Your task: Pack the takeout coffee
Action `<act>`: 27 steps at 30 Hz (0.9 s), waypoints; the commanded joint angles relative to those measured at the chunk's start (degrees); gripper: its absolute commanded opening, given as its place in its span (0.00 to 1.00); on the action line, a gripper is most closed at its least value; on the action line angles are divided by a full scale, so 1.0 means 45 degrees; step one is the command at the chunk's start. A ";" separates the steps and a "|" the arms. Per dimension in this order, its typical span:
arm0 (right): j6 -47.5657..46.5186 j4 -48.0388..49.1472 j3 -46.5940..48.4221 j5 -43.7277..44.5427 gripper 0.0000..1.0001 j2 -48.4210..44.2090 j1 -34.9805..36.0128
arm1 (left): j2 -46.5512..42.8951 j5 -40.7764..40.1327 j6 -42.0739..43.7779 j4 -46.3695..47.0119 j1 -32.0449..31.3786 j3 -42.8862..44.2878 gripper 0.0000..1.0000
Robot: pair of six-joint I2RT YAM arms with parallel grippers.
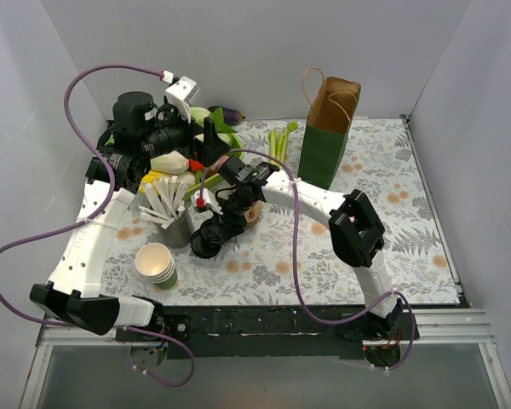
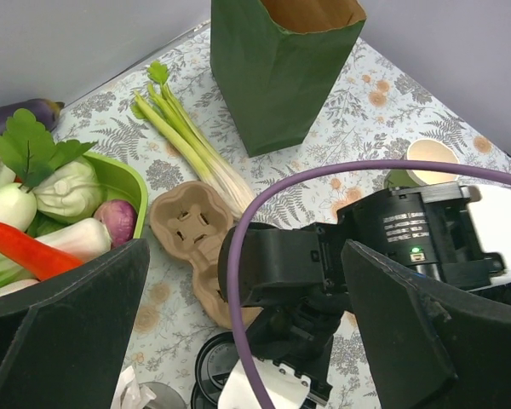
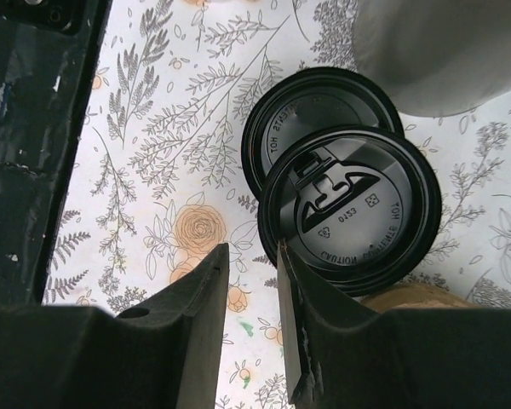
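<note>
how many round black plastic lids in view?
2. Both lie overlapping by the right gripper: the upper lid partly covers the lower lid. More could be hidden beneath.

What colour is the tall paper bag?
Bag: dark green outside, brown inside; best in left wrist view.

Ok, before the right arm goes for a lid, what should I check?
1. Empty right gripper: ok, fingers slightly apart, nothing between.
2. Fingers astride a lid rim: not ok, only table shows in the gap, beside the upper lid.
3. Upper lid separable: cannot tell, it overlaps the lower lid.
4. Upright, uncovered takeout coffee cup: ok.
5. Upright, open paper bag: ok.
6. Empty left gripper: ok, open.
</note>
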 commanded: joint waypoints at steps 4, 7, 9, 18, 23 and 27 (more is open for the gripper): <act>-0.0586 -0.0461 0.0646 -0.0287 0.37 0.0748 0.0069 | -0.0777 -0.0213 0.0151 0.0004 0.0040 -0.0422 0.98; -0.0566 -0.0461 0.0861 -0.0404 0.37 0.0982 0.0089 | -0.0777 -0.0271 0.0170 -0.0035 0.0040 -0.0422 0.98; -0.0566 -0.0461 0.0978 -0.0424 0.37 0.1138 0.0147 | -0.0758 -0.0330 0.0170 -0.0054 0.0040 -0.0422 0.98; -0.0508 -0.0597 0.0998 -0.0541 0.28 0.1373 0.0303 | -0.0679 -0.0349 0.0170 0.0043 0.0040 -0.0461 0.98; -0.0508 -0.0597 0.0959 -0.0483 0.31 0.1451 0.0343 | -0.0621 -0.0349 0.0151 0.0063 0.0040 -0.0461 0.98; -0.0488 -0.0598 0.0998 -0.0424 0.30 0.1549 0.0382 | -0.0582 -0.0349 0.0131 0.0082 0.0040 -0.0403 0.98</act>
